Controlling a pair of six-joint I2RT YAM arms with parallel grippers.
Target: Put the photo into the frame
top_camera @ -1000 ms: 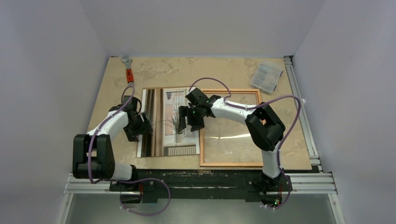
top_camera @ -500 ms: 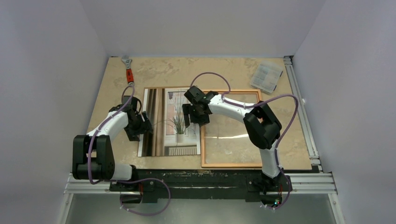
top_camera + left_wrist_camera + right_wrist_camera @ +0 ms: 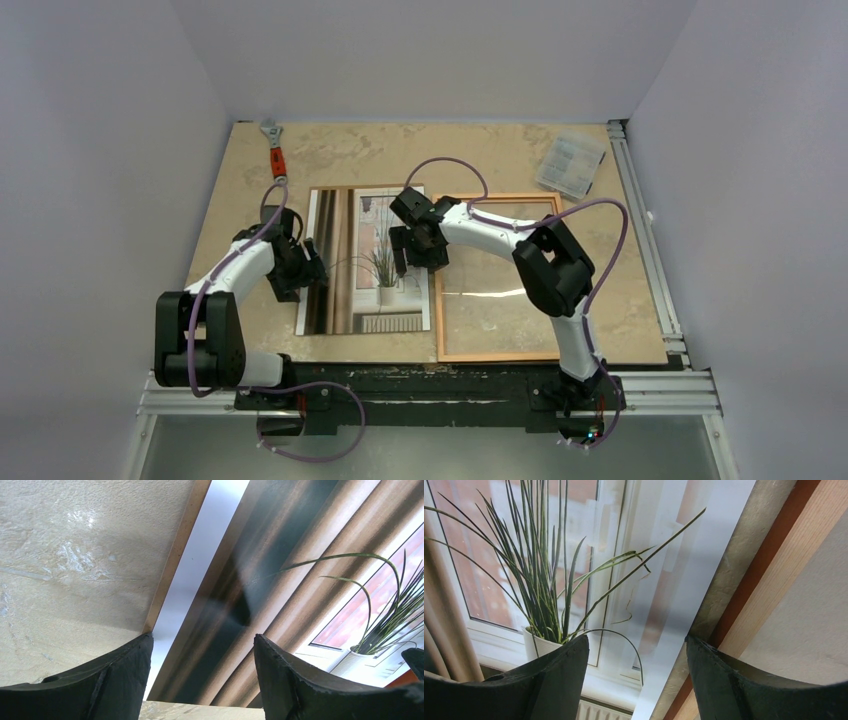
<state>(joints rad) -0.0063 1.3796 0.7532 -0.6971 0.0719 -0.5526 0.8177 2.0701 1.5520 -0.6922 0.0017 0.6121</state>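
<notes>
The left pincer [image 3: 201, 642] stands at the 9 o'clock edge of the photo [image 3: 355, 270]. Its jaws are well apart and straddle that edge, one finger over the bare bench [image 3: 380, 155] and the other over the striped curtains. It holds nothing; whether its tips touch the print I cannot tell from the close view. The photo lies flat, picture side up, just beside the frame [image 3: 500, 355]. The frame sits at the photo's 3 o'clock, with a thin strip of bench between them. The right pincer [image 3: 638, 642] hangs over the photo's 3 o'clock edge, jaws likewise wide. One finger is above the potted plant and the other above the frame's 9 o'clock rail, gripping nothing.
</notes>
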